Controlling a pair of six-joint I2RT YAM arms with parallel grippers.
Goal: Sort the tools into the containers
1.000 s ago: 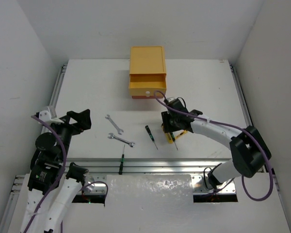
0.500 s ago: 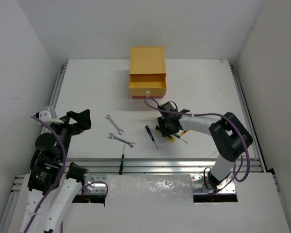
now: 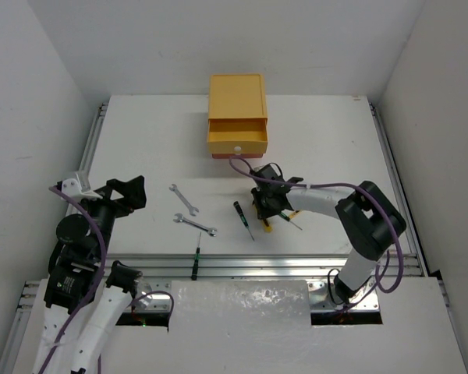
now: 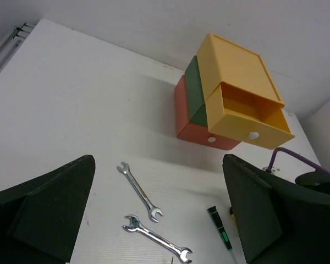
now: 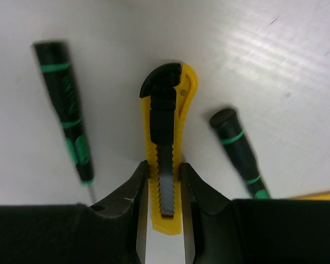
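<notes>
Left tool [image 3: 129,192] wide open, raised; right arm extended forward, right tool [image 5: 164,184] low, pinching yellow knife [image 5: 166,126].

From above, yellow cutter [image 5: 166,104] mostly hidden beneath the right gripper [image 5: 164,168]; both screwdrivers [image 5: 63,104] [image 5: 237,146] blurred up close.

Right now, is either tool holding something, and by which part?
The right tool pinches the yellow utility knife across its sides, toward one end; the left tool holds nothing.

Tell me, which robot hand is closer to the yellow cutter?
Right. The right gripper pinches the yellow cutter between its fingers; the left gripper hangs far off, beyond the wrenches.
</notes>
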